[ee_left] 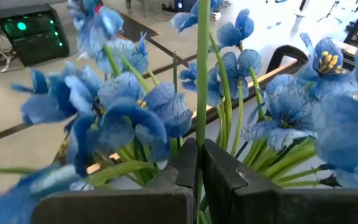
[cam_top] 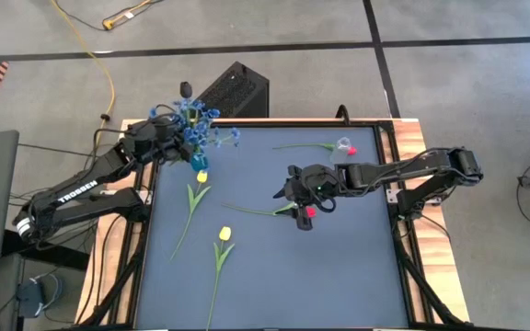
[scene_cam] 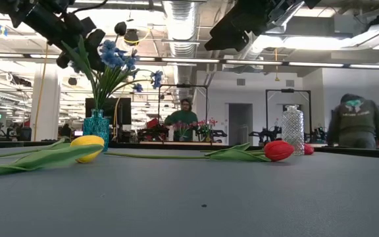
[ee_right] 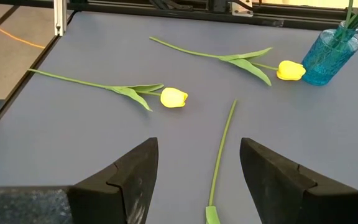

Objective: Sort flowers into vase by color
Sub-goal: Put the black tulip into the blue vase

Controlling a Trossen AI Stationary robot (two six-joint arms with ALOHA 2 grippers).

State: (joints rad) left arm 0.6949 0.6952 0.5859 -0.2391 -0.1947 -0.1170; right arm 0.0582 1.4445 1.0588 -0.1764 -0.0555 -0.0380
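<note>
Dark worktop (cam_top: 339, 267) bearing two yellow tulips (cam_top: 201, 176) near its left edge, two red tulips (cam_top: 308, 212), blue vase (cam_top: 199, 161), clear vase (cam_top: 343, 144).

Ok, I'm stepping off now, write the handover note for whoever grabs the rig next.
Left gripper: shut on a green stem at the blue flowers, above the blue vase at the table's far-left corner.
Right gripper: open, hovering mid-table over the red tulip.
Done: blue flowers stand in the blue vase.
Left: that red tulip, a second red tulip lying beside the clear vase at far right, and two yellow tulips, one near the blue vase, one further forward, all lying flat.
</note>
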